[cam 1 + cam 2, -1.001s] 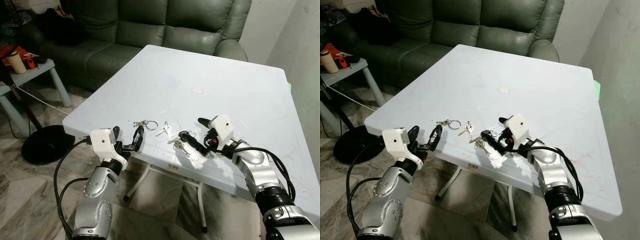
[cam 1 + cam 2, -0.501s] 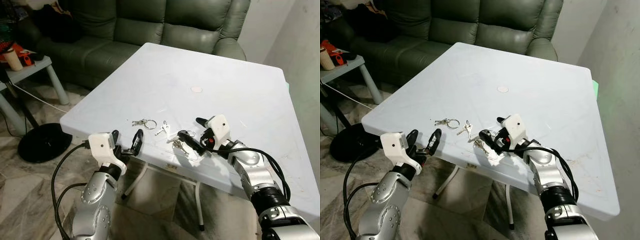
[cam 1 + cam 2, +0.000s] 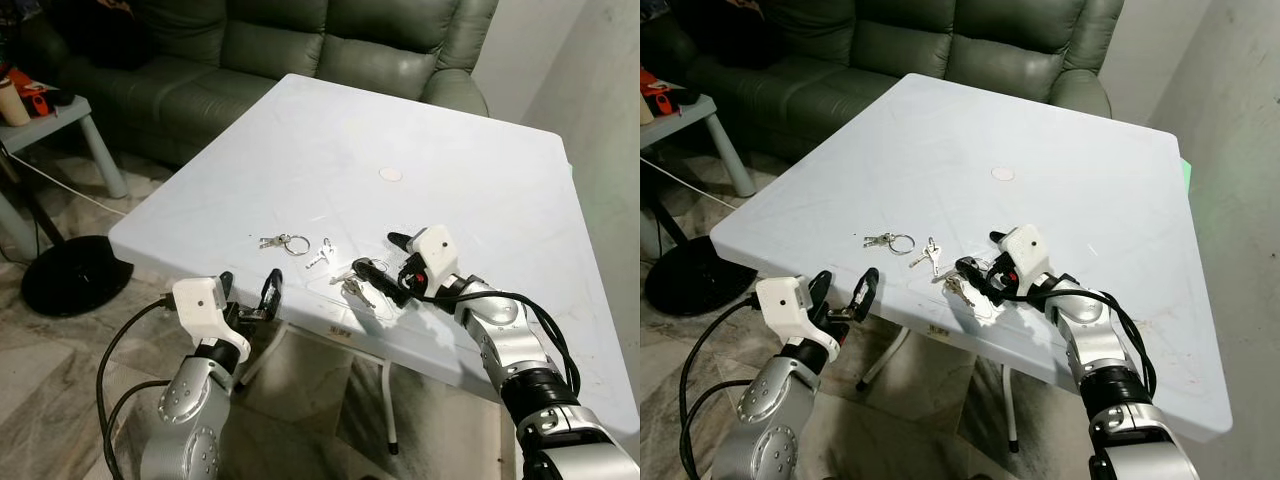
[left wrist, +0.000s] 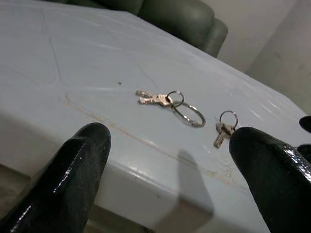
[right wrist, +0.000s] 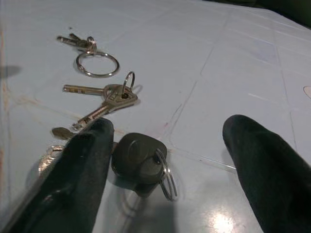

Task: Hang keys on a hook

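the right gripper (image 5: 160, 160) stands wide open over the black-fobbed keys (image 5: 138, 162) near the table (image 3: 330, 150) edge, one finger touching the fob; closing off-centre could shove them off; the left gripper (image 3: 245, 297), also spread, waits off the edge.

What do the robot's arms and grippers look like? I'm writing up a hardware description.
Both arms are silver metal with jointed, rounded segments and black cables looping alongside them. The left gripper and the right gripper each have a white boxy housing and two long, glossy black fingers with rounded tips. The right one shows a small red detail by its housing.
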Motion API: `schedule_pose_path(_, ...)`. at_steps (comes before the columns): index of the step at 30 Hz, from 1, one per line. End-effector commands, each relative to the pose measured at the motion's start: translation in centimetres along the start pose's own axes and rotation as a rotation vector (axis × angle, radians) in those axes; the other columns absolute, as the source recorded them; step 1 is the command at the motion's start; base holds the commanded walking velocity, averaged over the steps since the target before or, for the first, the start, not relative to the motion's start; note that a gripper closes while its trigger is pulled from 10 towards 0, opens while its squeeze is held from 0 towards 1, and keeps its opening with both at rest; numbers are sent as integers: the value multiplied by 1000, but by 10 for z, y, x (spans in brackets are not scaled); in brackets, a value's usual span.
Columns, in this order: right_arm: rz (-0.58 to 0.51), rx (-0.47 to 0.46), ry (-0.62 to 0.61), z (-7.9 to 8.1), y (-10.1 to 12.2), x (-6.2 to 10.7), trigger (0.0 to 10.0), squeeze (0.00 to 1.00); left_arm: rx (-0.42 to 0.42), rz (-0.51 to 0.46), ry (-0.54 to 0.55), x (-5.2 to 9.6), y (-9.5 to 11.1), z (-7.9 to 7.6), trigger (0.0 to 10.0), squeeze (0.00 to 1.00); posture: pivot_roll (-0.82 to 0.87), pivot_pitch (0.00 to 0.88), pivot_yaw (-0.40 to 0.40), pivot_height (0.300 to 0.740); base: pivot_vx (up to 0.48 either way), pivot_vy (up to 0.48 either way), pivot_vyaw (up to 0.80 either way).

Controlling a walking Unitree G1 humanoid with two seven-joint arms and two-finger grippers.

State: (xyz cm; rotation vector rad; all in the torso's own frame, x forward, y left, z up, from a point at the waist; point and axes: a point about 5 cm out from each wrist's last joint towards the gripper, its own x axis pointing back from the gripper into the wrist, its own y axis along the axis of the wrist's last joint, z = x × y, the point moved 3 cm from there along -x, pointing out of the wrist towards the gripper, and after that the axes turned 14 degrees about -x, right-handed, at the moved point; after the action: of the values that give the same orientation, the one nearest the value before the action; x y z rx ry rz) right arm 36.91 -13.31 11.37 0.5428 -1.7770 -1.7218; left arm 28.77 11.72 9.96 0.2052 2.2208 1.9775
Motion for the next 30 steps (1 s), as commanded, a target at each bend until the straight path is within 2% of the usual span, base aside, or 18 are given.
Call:
schedule_pose_path(1, 12, 22, 12, -4, 4, 1, 0, 0, 43, -13, -8, 0, 3, -14, 10000, 0, 62, 98, -123, 702, 0, 0, 0)
schedule_pose_path(28, 69, 105, 62, -5, 1, 7, 0, 0, 52, 0, 7, 3, 3, -16, 10000, 0, 58, 118, -132, 702, 0, 0, 0)
schedule_pose_path(29, 74, 110, 74, -4, 1, 8, 549, 0, 52, -1, 7, 3, 3, -16, 10000, 0, 58, 120, -131, 702, 0, 0, 0)
schedule_pose_path(30, 77, 114, 82, -3, 0, 8, 549, 0, 52, -1, 7, 3, 3, -16, 10000, 0, 59, 118, -131, 702, 0, 0, 0)
